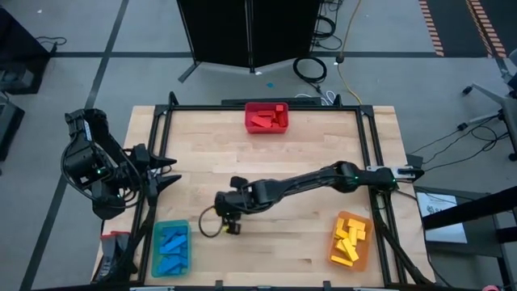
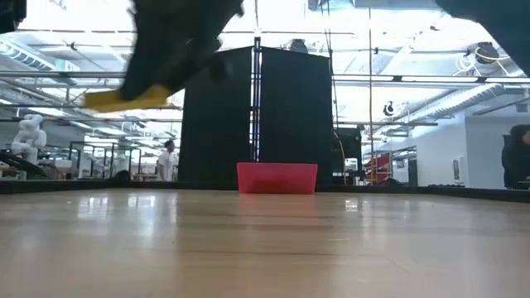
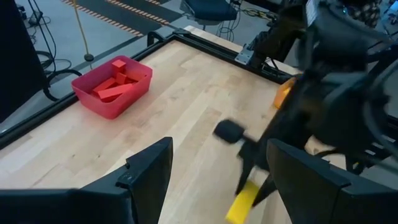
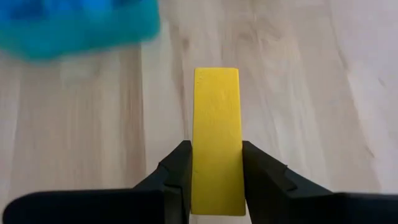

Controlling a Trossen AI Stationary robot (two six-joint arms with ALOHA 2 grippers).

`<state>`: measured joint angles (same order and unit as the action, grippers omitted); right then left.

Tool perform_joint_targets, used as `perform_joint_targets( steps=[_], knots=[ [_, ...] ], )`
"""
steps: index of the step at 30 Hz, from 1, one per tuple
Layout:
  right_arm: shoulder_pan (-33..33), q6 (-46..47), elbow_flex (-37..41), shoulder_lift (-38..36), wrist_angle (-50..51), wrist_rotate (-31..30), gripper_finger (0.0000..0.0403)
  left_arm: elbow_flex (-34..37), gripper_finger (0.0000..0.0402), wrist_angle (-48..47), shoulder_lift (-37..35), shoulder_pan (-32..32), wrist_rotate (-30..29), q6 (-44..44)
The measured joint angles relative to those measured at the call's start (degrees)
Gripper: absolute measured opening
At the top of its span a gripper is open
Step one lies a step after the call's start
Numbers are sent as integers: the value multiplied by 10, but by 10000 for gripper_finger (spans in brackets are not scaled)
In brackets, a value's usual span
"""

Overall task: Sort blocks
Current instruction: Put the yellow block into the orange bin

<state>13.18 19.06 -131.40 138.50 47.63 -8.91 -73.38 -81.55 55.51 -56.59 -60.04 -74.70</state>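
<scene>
Right end effector (image 4: 210,180): clamped on a yellow block (image 4: 216,140), a finger on each long side, the block sticking out forward past the fingertips. Seen plainly only in the right wrist view. From above, the same end effector (image 1: 230,225) sits over the worktop (image 1: 307,162) left of centre, near the teal bin (image 1: 171,248), but the block itself is mostly hidden under the wrist there, with only a small yellow bit showing. The low view catches it as a yellow sliver (image 2: 126,98) held clear above the wood under a dark, blurred arm. The left wrist view shows one yellow end (image 3: 241,203) poking below the right arm; the rest is covered.

Left end effector (image 1: 166,171): waits at the worktop's left edge, fingers apart with nothing between them. Its own camera shows both fingers (image 3: 149,168) wide, cut off at the frame's bottom.

Bins: the red bin (image 1: 267,118) at the far edge holds red blocks (image 1: 271,120); the low view shows only its front wall (image 2: 277,178), contents hidden. The teal bin at the near left holds blue blocks (image 1: 171,245); in the right wrist view it is only a blurred blue corner (image 4: 74,25). The orange bin (image 1: 351,240) at the near right holds yellow blocks (image 1: 349,234); the left wrist view shows just a scrap of it (image 3: 283,94) behind the right arm.

People stand far off in the room behind, too small to make out.
</scene>
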Motion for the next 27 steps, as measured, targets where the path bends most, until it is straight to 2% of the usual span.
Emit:
perform_joint_targets(
  steps=[6,9,12,16,21,24,27],
  knots=[
    [30,-2,0,-91,162,-31,88,0,264,0,0,0,-2,0],
    [63,17,-1,-135,238,-72,88,0,264,0,0,0,-5,0],
    [107,59,-1,-176,318,-110,88,0,264,0,0,0,-12,1],
    [161,162,0,-228,432,-156,88,0,264,0,0,0,-24,2],
    [237,280,72,-303,424,-168,88,0,264,0,0,0,-39,4],
    [281,378,161,-360,418,-192,88,0,264,0,0,0,-48,5],
    [322,522,263,-402,423,-190,88,0,264,-1,1,0,-60,5]
  ],
)
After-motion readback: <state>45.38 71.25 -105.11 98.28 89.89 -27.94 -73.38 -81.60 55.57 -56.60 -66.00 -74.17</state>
